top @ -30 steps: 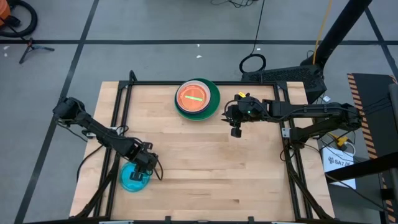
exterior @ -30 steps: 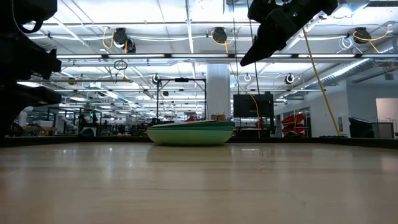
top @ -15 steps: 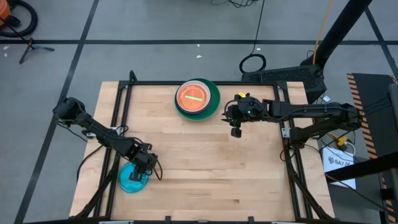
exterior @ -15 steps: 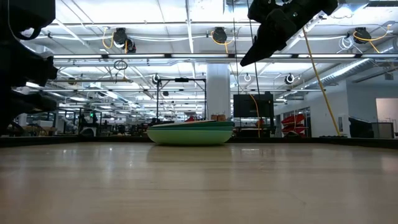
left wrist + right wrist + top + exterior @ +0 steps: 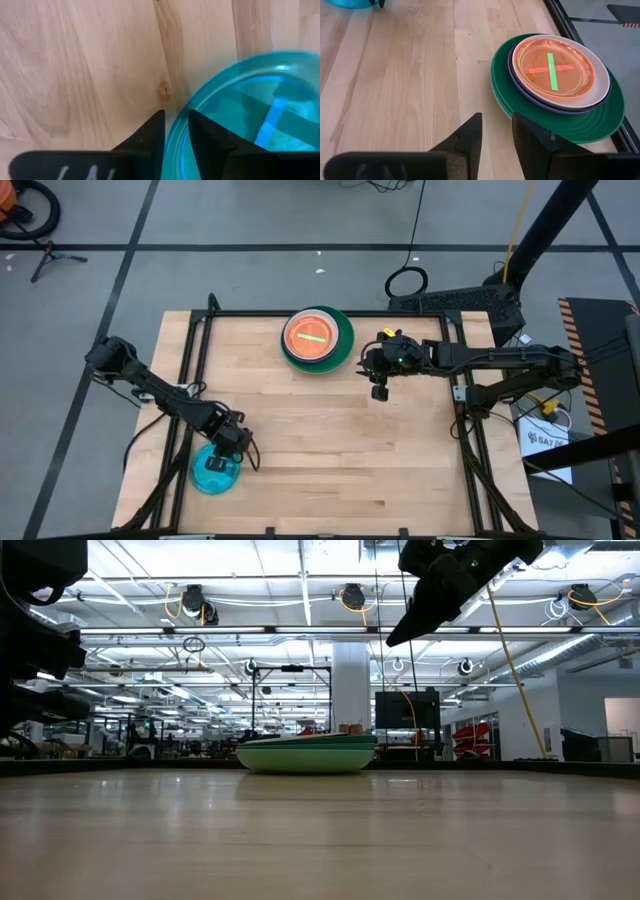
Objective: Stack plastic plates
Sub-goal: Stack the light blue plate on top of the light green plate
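Observation:
A small blue plate (image 5: 214,471) lies on the wooden table near its front left corner. My left gripper (image 5: 228,448) points down over the plate's far right rim and is part open around it. At the far middle stands a stack (image 5: 318,338): an orange plate marked with a green cross (image 5: 553,70) on a white, a purple and a dark green plate. My right gripper (image 5: 380,391) hangs open above the table, just right of the stack, with nothing between its fingers (image 5: 470,135). My left gripper (image 5: 176,117) has the blue plate's rim (image 5: 175,137) between its two fingers, one finger (image 5: 150,135) outside the plate and the other inside the bowl. The fingers come from above, pointing steeply down. The plate's underside stays on the table.
A black metal frame (image 5: 190,350) runs along the table's left, far and right edges. The wide middle of the wooden top (image 5: 340,450) between the blue plate and the stack is bare. In the low view the stack (image 5: 306,754) sits at the far edge.

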Available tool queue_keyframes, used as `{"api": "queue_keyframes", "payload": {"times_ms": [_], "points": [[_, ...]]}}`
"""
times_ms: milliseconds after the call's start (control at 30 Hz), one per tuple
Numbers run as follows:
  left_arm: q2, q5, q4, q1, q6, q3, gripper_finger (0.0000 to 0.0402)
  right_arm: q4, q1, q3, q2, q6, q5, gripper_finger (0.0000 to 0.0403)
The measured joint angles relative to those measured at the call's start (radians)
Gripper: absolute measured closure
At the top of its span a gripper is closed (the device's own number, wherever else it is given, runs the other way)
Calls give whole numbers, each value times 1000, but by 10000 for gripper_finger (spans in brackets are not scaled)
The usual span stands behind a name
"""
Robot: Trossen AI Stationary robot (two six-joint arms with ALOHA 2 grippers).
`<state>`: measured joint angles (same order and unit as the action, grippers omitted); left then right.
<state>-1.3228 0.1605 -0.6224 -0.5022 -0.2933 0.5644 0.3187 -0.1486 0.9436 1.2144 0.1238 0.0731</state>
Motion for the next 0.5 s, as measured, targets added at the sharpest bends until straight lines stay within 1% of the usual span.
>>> {"api": "queue_keyframes", "payload": {"times_ms": [167, 300, 433, 500], "points": [[0, -4, 0, 0, -19, 0, 326, 0, 0, 0, 0, 0, 0, 303], [1, -68, -18, 12, -75, 0, 329, 0, 0, 0, 0, 0, 0, 303], [2, -160, -32, 51, -156, 0, 330, 0, 0, 0, 0, 0, 0, 303], [2, -177, -31, 72, -175, 0, 330, 0, 0, 0, 0, 0, 0, 303]]}}
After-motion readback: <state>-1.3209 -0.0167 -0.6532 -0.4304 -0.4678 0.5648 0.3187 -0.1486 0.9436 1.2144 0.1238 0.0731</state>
